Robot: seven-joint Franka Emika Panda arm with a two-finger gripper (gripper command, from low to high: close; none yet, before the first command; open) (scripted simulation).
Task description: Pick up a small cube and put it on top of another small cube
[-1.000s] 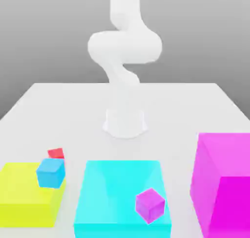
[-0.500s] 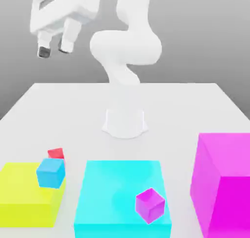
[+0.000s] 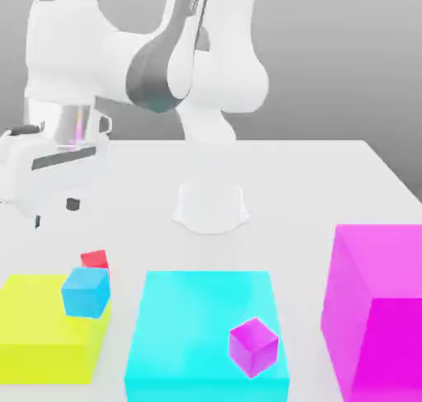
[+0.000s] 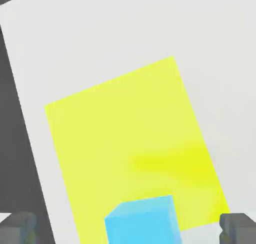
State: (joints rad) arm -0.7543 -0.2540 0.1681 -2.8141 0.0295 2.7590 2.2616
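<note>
The pincer [image 3: 53,212] hangs above the surface [image 3: 305,186] near its edge on the exterior view's left, fingers spread wide with nothing between them. Below it, well apart, the blue cube [image 3: 86,292] rests on the yellow block [image 3: 41,330] at that block's corner. The red cube [image 3: 95,259] sits on the surface just behind it. A purple cube [image 3: 253,346] lies on the cyan block [image 3: 189,326].
</note>
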